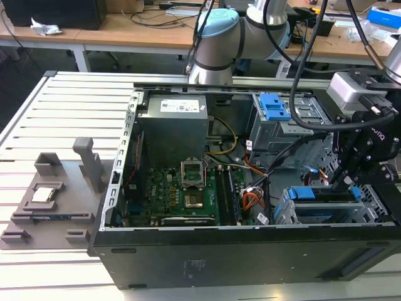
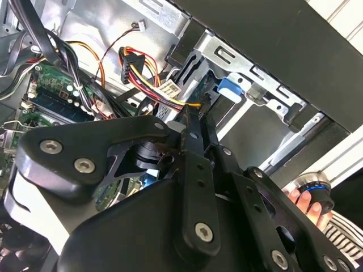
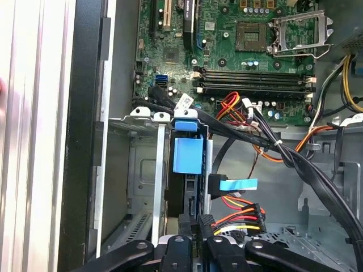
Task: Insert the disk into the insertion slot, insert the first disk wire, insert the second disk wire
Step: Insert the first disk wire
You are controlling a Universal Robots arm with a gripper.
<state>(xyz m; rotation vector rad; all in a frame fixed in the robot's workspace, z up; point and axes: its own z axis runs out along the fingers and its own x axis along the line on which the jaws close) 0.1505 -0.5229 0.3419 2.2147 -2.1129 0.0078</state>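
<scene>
Disk (image 3: 190,156) sits in insertion slot (image 3: 144,170); end effector (image 2: 196,118) pinches disk end (image 3: 207,222).

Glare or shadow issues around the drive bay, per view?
First wrist view: table slats blown out white, insertion slot evenly lit. Second wrist view: dark gripper masks the foreground. Exterior view: even light, no glare, computer case front dark.

No print can be made out; the power supply's white label (image 1: 180,106) and a cable tag (image 3: 184,102) are illegible
</scene>
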